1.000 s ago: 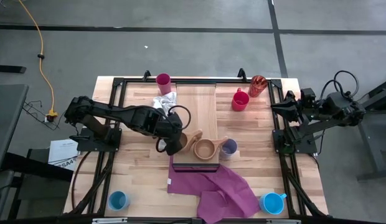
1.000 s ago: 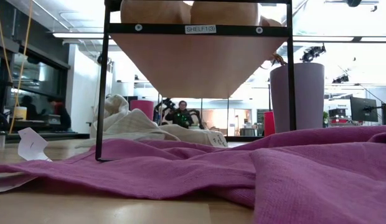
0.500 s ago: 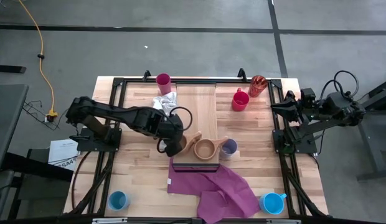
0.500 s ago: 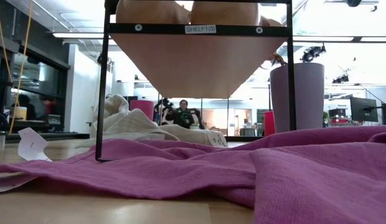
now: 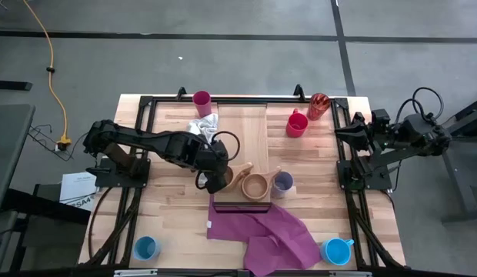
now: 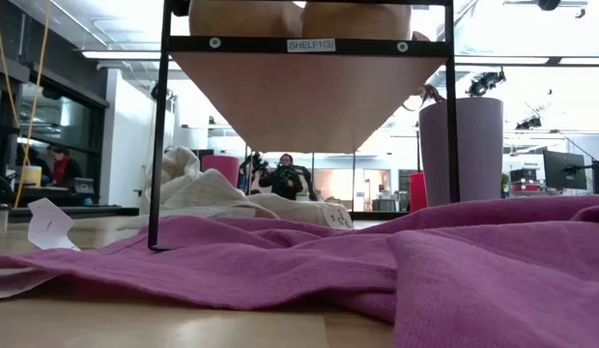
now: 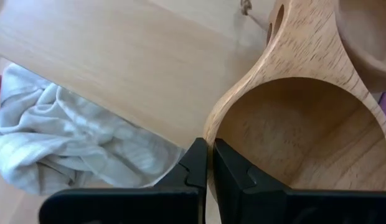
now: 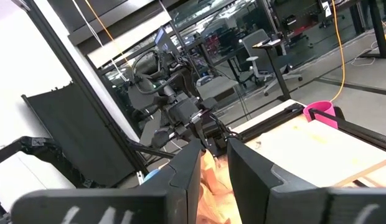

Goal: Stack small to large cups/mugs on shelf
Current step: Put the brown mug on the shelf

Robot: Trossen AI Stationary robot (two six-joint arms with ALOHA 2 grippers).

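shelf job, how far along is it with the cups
Done: one wooden cup already sits on the shelf near its dark-framed end. In hand: the left gripper is shut on the rim of a second wooden cup, at that end of the shelf. The right gripper waits open at the table's right edge. Left: the lavender tumbler, red mug, magenta tumbler, orange-red tumbler and both blue mugs.

Left arm reaching from table's left side toward centre, elbow bent, wrist pointing down. Left gripper (image 5: 216, 181) sitting high over table middle, fingers (image 7: 196, 165) pinching together on thin rim of wooden cup (image 7: 299, 124). Right arm folding back at table's right edge, idling, well apart from the left. Right gripper (image 8: 208, 165) pointing across table, fingers (image 8: 183, 171) standing apart, gripping nothing.
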